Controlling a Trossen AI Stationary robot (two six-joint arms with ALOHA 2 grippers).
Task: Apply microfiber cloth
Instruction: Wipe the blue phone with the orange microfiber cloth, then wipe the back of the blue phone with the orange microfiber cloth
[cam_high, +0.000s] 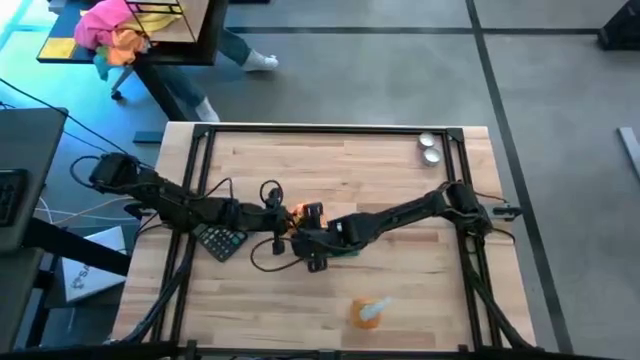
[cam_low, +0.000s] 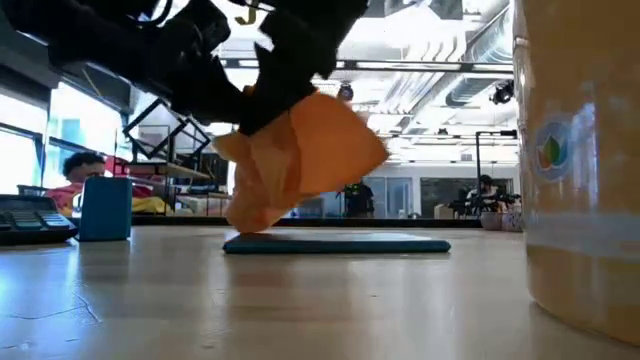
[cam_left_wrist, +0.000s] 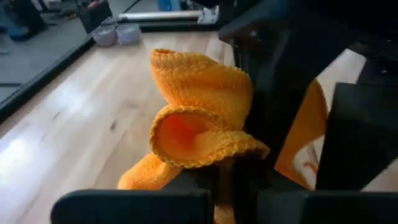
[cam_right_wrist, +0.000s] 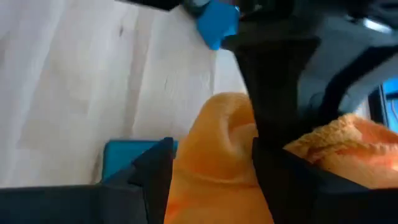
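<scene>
Behind the butcher-block table (cam_high: 400, 290) an open workshop is stretching away, with people sitting in the distance. Both arms are meeting near the table's middle, with the microfiber cloth (cam_low: 300, 165) hanging above a flat teal slab (cam_low: 335, 243), probably the surface to be wiped. The left gripper (cam_left_wrist: 221, 177) is pinching a bunched fold of the cloth, while the right gripper (cam_right_wrist: 208, 162) is open around a drooping part between its fingers. Only the low view is showing the cloth's bottom edge apparently reaching the slab; the high view is placing a calculator (cam_high: 222, 241) beside the arms and a spray bottle (cam_high: 368, 313) nearer the front edge.
</scene>
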